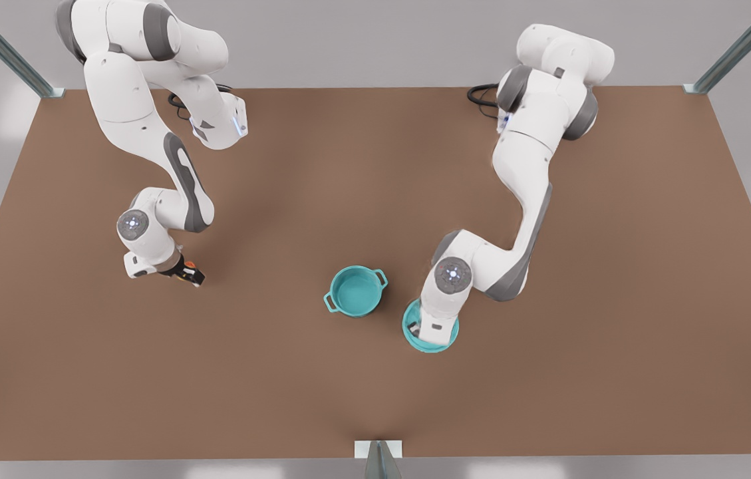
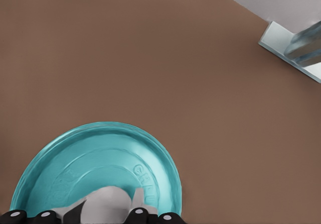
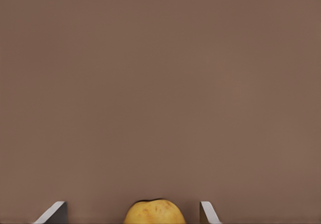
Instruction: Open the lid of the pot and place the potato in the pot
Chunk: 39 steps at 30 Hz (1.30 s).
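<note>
The pot [image 1: 356, 291] sits uncovered near the table's [image 1: 375, 166] centre, its teal inside bare, so step 1 looks done. The pot lid [image 1: 415, 338] is held up off the table by the left gripper at about 4 o'clock from the pot, just beside it. Judging from this, what is left is setting the lid down, carrying the potato [image 1: 191, 266] over and dropping it in.

The potato is well apart from the pot, off at 9 o'clock from it, under the right gripper [image 1: 187, 273]. In the right wrist view the potato [image 3: 154, 212] sits between 2 fingertips [image 3: 51, 213] that are spread with a clear gap on each side, not yet pinching it. That arm is folded at the elbow with its wrist pointing down at the table.

The left gripper [image 1: 430, 332] is holding the lid (its arm reaches in from 1 o'clock of the pot, forearm low, wrist vertical). In the left wrist view the lid [image 2: 75, 169] fills the space under the fingers [image 2: 139, 196], which flank the white knob [image 2: 105, 201]. They still grip it.
</note>
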Each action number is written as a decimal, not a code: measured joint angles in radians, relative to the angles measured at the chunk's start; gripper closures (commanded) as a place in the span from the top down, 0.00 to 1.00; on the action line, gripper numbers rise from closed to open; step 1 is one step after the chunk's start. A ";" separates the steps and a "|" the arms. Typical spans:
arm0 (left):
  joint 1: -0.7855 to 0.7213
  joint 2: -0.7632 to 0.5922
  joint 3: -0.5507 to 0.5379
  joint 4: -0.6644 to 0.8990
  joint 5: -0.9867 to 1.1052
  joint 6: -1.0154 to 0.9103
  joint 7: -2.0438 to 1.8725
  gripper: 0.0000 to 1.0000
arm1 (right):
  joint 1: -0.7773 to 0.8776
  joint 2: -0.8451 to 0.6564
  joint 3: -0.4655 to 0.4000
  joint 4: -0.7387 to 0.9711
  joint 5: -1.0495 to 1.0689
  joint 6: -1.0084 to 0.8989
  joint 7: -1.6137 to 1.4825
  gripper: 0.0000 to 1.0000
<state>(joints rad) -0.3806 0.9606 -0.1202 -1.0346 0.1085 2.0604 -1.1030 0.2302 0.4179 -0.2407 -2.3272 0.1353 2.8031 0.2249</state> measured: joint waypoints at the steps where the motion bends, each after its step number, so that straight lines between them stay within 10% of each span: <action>1: 0.051 0.027 -0.004 -0.002 -0.023 0.009 0.022 0.34 | 0.000 0.000 0.000 -0.001 0.000 0.003 0.000 0.95; 3: 0.098 0.068 -0.007 -0.009 -0.055 0.032 0.062 0.47 | 0.000 0.000 0.000 -0.006 0.000 0.007 0.001 0.95; 4: 0.108 0.076 -0.008 -0.011 -0.067 0.043 0.082 1.00 | 0.000 -0.001 0.000 -0.010 0.000 0.008 0.001 0.95; 9: 0.133 0.047 -0.003 -0.012 -0.090 0.049 0.182 1.00 | 0.000 -0.003 0.000 -0.028 0.000 0.021 0.001 0.78; 12: 0.299 -0.244 -0.016 -0.004 -0.099 -0.174 0.304 1.00 | 0.000 -0.004 0.000 -0.029 0.000 0.024 0.001 0.74; 16: 0.410 -0.681 -0.019 -0.403 -0.133 -0.354 0.461 1.00 | 0.000 -0.006 0.000 -0.030 0.001 0.025 0.001 0.64; 39: 0.445 -0.736 -0.006 -0.475 -0.272 -0.573 0.840 1.00 | 0.008 -0.022 0.006 -0.044 0.002 0.008 0.008 0.54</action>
<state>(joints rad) 0.0640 0.2249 -0.1266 -1.5100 -0.1635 1.4878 -0.2631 0.2379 0.3956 -0.2352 -2.3712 0.1376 2.8109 0.2329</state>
